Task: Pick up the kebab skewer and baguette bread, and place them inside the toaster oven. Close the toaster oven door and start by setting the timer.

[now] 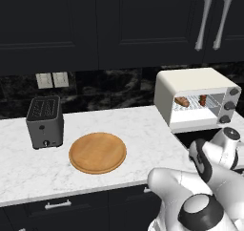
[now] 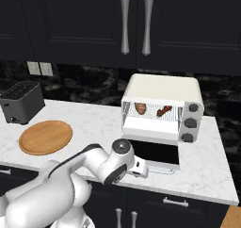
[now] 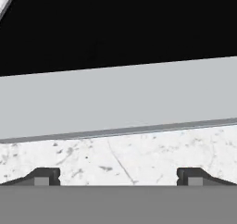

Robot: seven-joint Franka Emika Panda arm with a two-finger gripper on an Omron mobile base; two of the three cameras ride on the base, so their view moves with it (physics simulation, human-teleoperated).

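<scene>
The cream-white toaster oven (image 2: 164,88) stands at the back of the counter with its door (image 2: 153,151) folded down flat. On the wire rack inside lie the golden-brown baguette bread (image 2: 140,108) on the left and the dark red kebab skewer (image 2: 164,111) on the right. Both also appear in the left base view, the baguette bread (image 1: 181,101) beside the kebab skewer (image 1: 203,100). My gripper (image 3: 118,176) is open, low at the door's front edge. Just beyond the fingertips (image 3: 46,176) lies the door's pale front frame (image 3: 118,102), with dark glass (image 3: 118,24) behind it. Nothing sits between the fingers.
A round wooden board (image 1: 97,152) lies mid-counter, and a dark grey slot toaster (image 1: 45,121) stands to its left. Three knobs (image 2: 190,122) run down the oven's right side. Dark upper cabinets hang overhead. The marble counter's front edge (image 2: 197,191) is close below the door.
</scene>
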